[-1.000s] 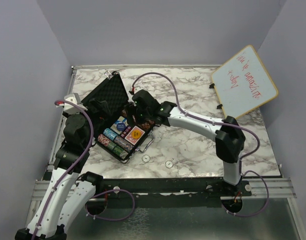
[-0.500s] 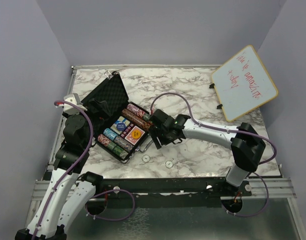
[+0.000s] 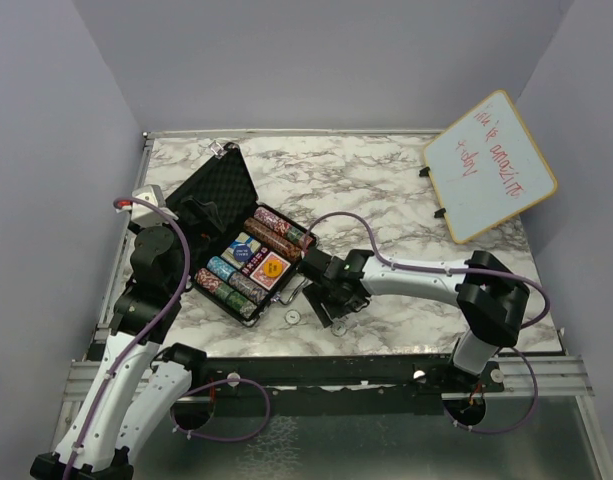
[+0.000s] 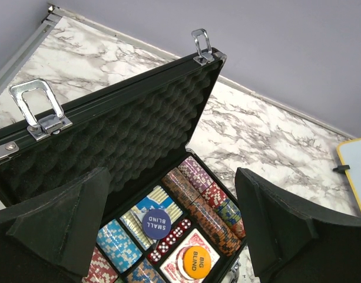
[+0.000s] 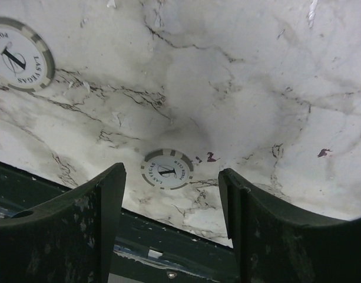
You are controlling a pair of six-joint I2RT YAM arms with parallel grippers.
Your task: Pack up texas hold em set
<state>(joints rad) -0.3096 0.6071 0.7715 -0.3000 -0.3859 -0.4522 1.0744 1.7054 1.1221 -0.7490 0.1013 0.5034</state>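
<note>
The black case stands open at the left, foam lid tilted back. Its tray holds striped chip stacks, a blue deck under a SMALL BLIND button, red dice and a red deck under an orange BIG BLIND button. My left gripper is open and empty above the case's left side. My right gripper is open and empty low over the table in front of the case. A loose white chip lies between its fingers. A second white chip lies to the left, also showing in the top view.
A wood-framed whiteboard leans at the back right. The case's silver handle juts toward the right gripper. Silver latches stick out from the lid's edge. The table's near edge is just beyond the right fingertips.
My right gripper has moved from over the open case toward the near edge and down, ending over the loose white chips. The left arm has barely moved.
</note>
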